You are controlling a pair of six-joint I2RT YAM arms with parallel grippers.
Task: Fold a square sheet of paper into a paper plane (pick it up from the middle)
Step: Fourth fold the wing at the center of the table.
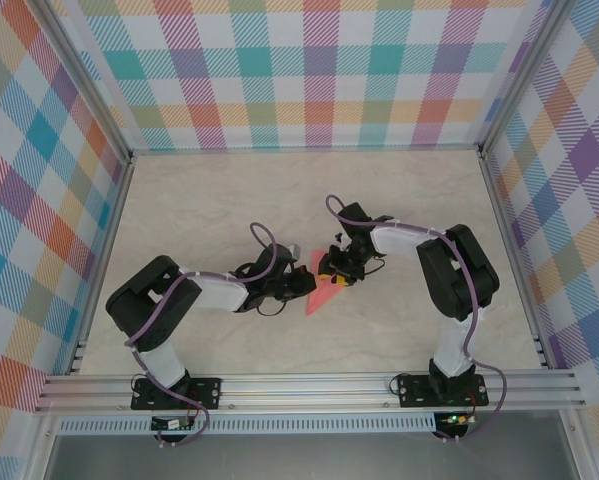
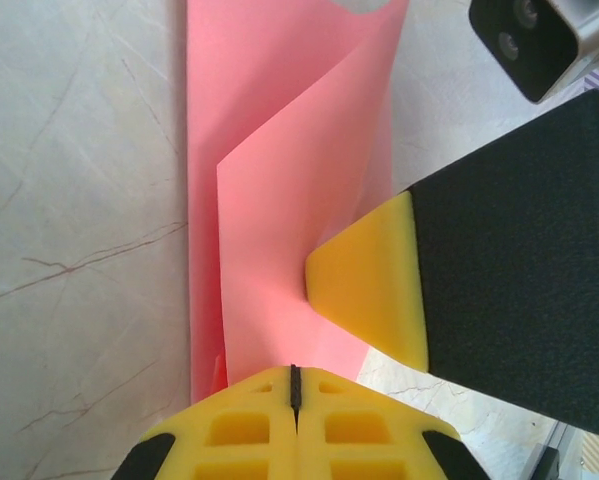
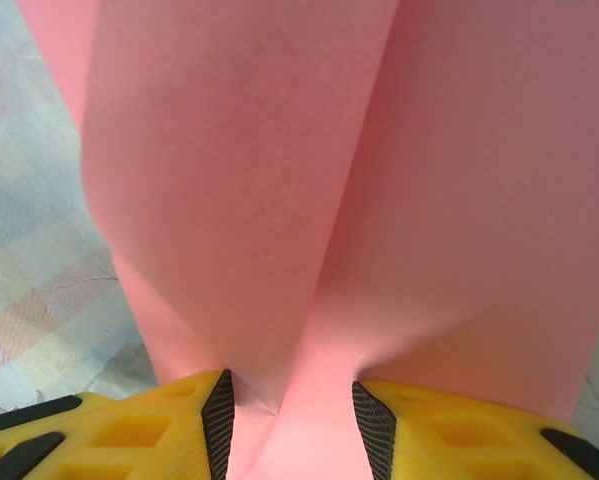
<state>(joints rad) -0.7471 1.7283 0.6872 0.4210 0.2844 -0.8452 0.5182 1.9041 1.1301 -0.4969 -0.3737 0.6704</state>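
Pink paper plane (image 2: 279,200) lies hemmed by left gripper (image 2: 294,388) and right gripper (image 3: 291,405).

1. The sheet of paper (image 1: 324,293) is thin, salmon-pink and partly folded. From above it looks like a small triangle with its point toward the near-left.
2. It sits about in the middle of the tabletop (image 1: 229,200).
3. In the left wrist view, one long straight edge lies flat on the tabletop. An upper layer folds across it at a slant and stands a little raised, curling at its far corner.
4. In the right wrist view, a single crease runs lengthwise down the sheet, with a smooth pink panel on each side.
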